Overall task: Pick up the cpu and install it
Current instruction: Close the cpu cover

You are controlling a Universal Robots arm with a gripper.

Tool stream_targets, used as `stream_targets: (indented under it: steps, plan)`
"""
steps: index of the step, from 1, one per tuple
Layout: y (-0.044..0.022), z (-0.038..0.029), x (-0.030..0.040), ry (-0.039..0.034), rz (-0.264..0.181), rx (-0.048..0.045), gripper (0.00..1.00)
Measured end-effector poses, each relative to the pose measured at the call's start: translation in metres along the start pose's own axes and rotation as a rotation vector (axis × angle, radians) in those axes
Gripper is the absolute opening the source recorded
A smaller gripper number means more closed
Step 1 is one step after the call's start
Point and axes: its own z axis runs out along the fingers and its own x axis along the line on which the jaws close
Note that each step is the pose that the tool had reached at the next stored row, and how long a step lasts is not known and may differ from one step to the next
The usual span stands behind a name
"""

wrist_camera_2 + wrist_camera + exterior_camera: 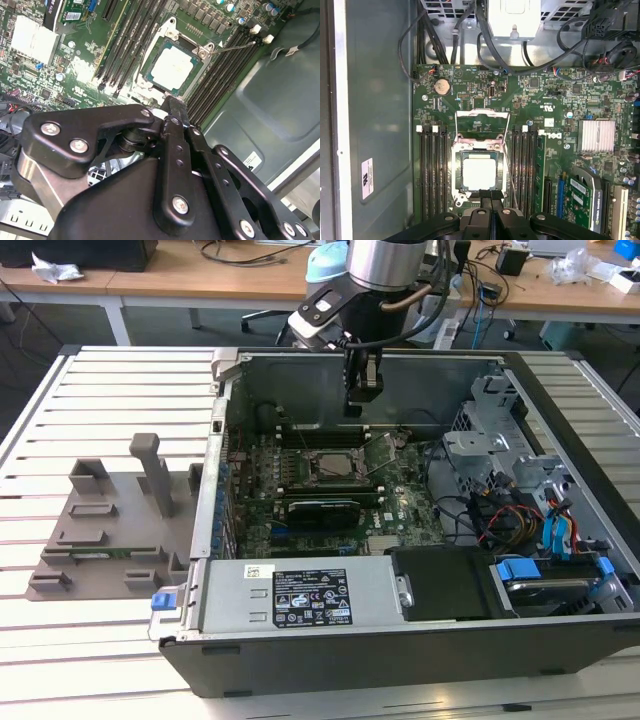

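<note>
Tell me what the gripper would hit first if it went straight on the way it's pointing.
Likely the cpu seated in the socket, or that socket's near rim; the gripper hangs above it, depth unclear.

We log the cpu (479, 172) lid as pale metal, matt and smooth. Circuit board (555, 100): green, with a light gloss. The gripper (169, 102) links look to us like black, satin-finished metal with bright screws. Case wall (375, 100): grey sheet metal, dull sheen. Finned heat sink (596, 135): bare bright metal. Slatted table (110, 390): smooth, white. Desk (200, 280): wood-look top.
</note>
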Motion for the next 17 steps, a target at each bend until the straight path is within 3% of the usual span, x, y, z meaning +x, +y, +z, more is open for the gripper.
stream_targets:
  steps: [10, 13, 17]
  plan:
    - [0.0101, -0.0002, 0.0020, -0.0039, -0.001, -0.0001, 0.11]
    - [0.0154, -0.0005, 0.0028, -0.0109, -0.002, -0.0001, 0.11]
    - [0.0178, -0.0006, 0.0032, -0.0128, -0.002, -0.0001, 0.11]
